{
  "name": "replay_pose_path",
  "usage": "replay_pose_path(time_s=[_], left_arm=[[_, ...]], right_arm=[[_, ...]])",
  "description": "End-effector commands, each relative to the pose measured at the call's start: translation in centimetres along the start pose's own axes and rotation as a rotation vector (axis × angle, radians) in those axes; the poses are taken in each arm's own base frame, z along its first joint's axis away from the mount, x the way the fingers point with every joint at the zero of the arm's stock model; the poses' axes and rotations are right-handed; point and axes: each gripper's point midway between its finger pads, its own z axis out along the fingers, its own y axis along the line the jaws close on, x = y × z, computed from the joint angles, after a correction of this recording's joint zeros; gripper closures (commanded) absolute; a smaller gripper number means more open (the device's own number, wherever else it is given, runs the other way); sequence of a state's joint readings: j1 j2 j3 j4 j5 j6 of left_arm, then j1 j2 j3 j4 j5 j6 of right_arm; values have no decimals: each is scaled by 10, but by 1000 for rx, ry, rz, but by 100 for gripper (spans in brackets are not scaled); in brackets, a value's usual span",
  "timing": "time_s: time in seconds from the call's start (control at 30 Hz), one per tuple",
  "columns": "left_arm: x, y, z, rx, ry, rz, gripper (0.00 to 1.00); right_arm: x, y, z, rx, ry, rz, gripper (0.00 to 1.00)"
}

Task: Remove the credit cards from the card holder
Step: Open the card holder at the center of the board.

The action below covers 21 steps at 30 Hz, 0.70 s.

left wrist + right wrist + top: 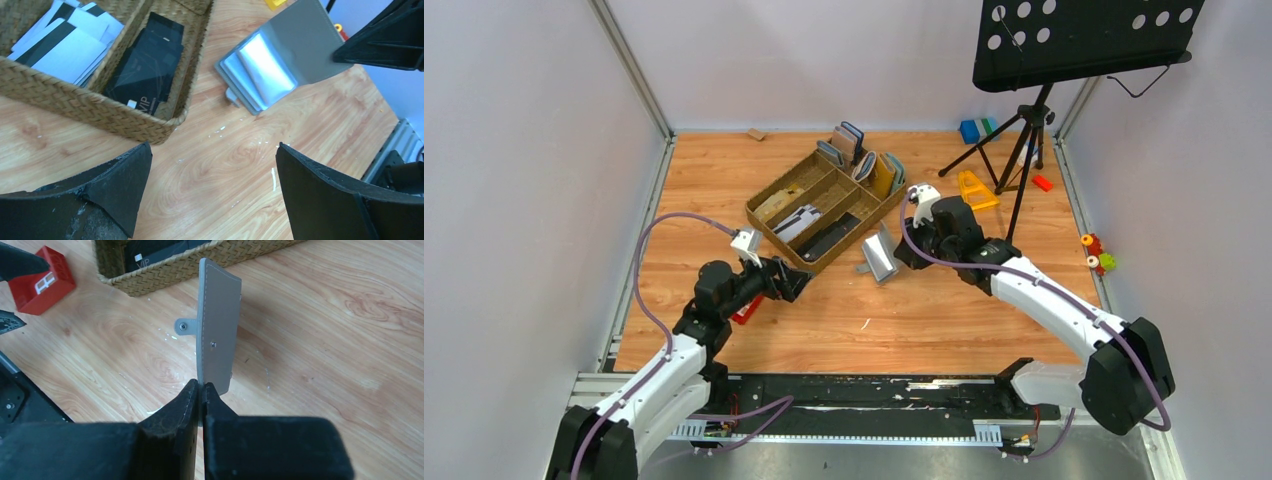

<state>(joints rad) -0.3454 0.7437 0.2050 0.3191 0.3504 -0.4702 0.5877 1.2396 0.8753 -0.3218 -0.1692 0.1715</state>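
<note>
Two right fingers (170,415) pinch card holder (217,325), left fingers (125,175) — wide, empty.

Bare tabletop (904,330) runs across the near middle, between the two arms; passage is free there. The woven tray (100,112) fills the far-left middle, and its raised walls bar any low sweep from that side. A strip of bare wood separates the tray's near-right corner from the card holder (280,60). One flap stands upright, pinched at its edge by the right claw (201,390), so flap and arm close off the right approach. The left claw (212,150), jaws spread wide, faces the strip from the near left. A red block (42,285) sits close by the left arm. A music stand (1084,40) and a yellow piece (975,190) crowd the far right.
</note>
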Motion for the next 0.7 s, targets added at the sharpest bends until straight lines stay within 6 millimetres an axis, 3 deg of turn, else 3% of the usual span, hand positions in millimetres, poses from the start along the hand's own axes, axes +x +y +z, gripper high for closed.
replay_pose_path(time_s=[0.0, 0.23, 0.67], left_arm=[[-16, -24, 4, 116, -50, -14, 0], [-33, -48, 5, 183, -71, -83, 0], [-34, -74, 22, 251, -31, -265, 0]], right_arm=[[-33, 23, -9, -102, -140, 43, 100], [-45, 39, -12, -181, -174, 66, 100], [-53, 66, -28, -333, -229, 47, 100]])
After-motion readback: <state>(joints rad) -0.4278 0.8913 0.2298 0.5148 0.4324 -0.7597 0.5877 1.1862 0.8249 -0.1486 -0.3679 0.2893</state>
